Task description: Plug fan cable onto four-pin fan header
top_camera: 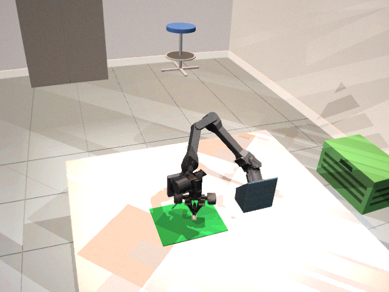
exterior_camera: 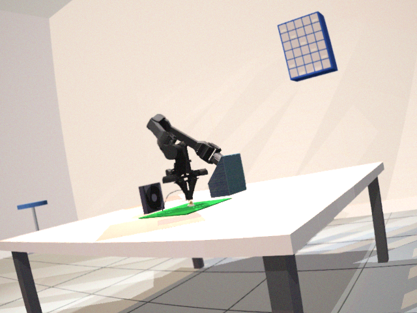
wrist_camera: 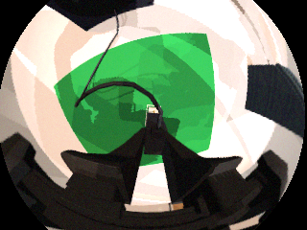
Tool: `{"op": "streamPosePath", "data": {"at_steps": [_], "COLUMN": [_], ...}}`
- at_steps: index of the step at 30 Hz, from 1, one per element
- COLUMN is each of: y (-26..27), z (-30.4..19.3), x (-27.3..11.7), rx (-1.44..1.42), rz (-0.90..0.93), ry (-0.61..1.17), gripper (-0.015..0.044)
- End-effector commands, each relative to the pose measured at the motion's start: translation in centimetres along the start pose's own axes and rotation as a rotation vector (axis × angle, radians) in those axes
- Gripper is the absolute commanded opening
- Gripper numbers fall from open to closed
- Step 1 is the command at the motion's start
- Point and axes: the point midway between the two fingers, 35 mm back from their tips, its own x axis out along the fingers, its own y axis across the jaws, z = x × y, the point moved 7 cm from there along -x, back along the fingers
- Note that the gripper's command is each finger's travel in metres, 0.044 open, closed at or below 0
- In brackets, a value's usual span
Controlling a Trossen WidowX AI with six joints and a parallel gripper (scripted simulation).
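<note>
The green board lies flat on the table. The small whitish fan header stands on it. My gripper points down at the header and is shut on the cable's dark plug. The plug is right at the header and covers part of it in the wrist view; how deep it sits is hidden. The black cable arches from the plug toward the dark fan, which stands upright beside the board.
A dark teal slanted block stands on the table beside the board, in front of the arm's base. A green crate and a blue stool are off the table.
</note>
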Motion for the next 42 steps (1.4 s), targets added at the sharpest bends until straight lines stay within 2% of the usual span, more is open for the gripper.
{"op": "streamPosePath", "data": {"at_steps": [1,42], "y": [0.04,-0.38], "z": [0.03,0.13], "x": [0.11,0.6], "rx": [-0.001,-0.012], "rz": [0.003,0.003], "ry": [-0.003,-0.004], "gripper": [0.0,0.0]}}
